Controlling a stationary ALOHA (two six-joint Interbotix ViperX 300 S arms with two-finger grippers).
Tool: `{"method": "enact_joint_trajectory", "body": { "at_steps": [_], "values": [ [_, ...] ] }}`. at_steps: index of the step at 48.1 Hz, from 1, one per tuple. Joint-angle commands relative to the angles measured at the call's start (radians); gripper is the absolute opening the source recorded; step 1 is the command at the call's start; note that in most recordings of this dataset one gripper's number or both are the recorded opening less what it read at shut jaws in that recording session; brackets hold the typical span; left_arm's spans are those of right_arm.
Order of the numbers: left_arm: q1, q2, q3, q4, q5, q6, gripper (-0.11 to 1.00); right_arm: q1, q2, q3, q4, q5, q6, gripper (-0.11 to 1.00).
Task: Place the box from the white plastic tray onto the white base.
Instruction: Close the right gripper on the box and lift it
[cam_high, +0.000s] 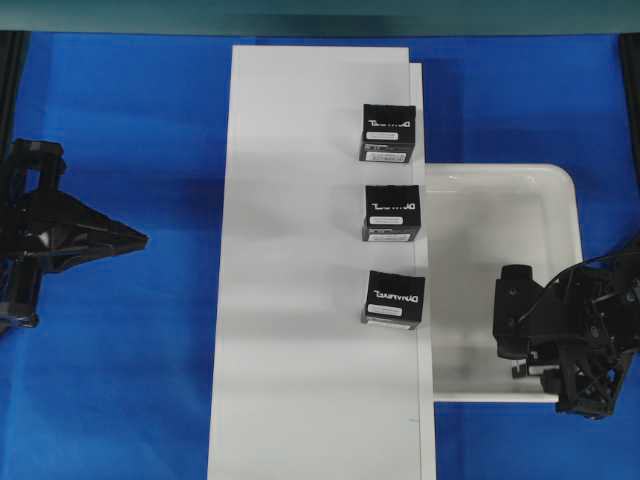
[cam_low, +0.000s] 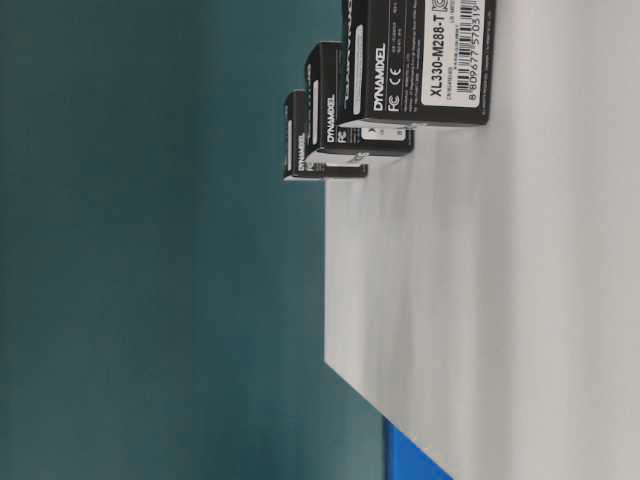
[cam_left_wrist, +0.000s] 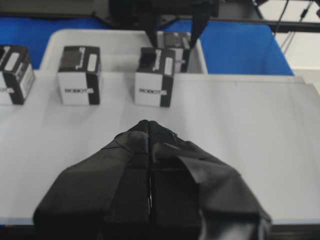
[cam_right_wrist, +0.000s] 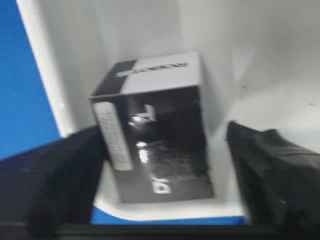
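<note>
Box: the box (cam_right_wrist: 155, 135) lies in the white plastic tray (cam_high: 560, 185), in the tray's near right corner as the overhead view shows it; there the right arm hides it from above. The right wrist view shows it black, with a pale label strip on one side and a white end face.
Box and right end effector: the right end effector (cam_right_wrist: 167, 165) straddles the box, one dark finger (cam_right_wrist: 75, 170) against its labelled side, the other finger (cam_right_wrist: 275, 170) just apart from the opposite side. The fingers are spread around it; the blurred frame does not show a firm pinch.
Left end effector: the left end effector (cam_left_wrist: 149, 125) has its fingers pressed together, holding nothing, well to the left of the white base (cam_high: 300, 400), over the blue table (cam_high: 120, 380).
White base: long and flat, lying between the two arms, its right edge meeting the tray.
Other things: three black boxes with white lettering stand in a column along the base's right edge, far (cam_high: 387, 132), middle (cam_high: 391, 212) and near (cam_high: 393, 299).
In the way: the tray's raised rim and the near lettered box stand between the box and the base's bare surface.
</note>
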Motion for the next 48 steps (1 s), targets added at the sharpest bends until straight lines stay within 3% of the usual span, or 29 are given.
{"method": "enact_joint_trajectory", "body": {
  "at_steps": [1,4,16,29,48],
  "values": [
    [0.002,0.006,-0.018,0.002,-0.005,0.0,-0.07,0.0,0.008,-0.008,0.006,-0.003,0.002,0.72],
    [0.002,0.006,-0.018,0.002,-0.005,-0.002,-0.07,-0.002,0.0,-0.018,0.008,0.0,0.003,0.6],
    [0.0,0.006,-0.018,0.002,-0.005,-0.002,-0.07,-0.002,-0.063,-0.098,0.018,0.109,0.005,0.6],
    [0.0,0.006,-0.018,0.002,-0.006,-0.002,-0.07,-0.012,-0.11,-0.322,0.031,0.38,0.005,0.6],
    [-0.006,0.002,-0.02,0.002,-0.006,-0.003,-0.07,-0.046,-0.014,-0.603,0.029,0.499,0.005,0.6]
  ]
}}
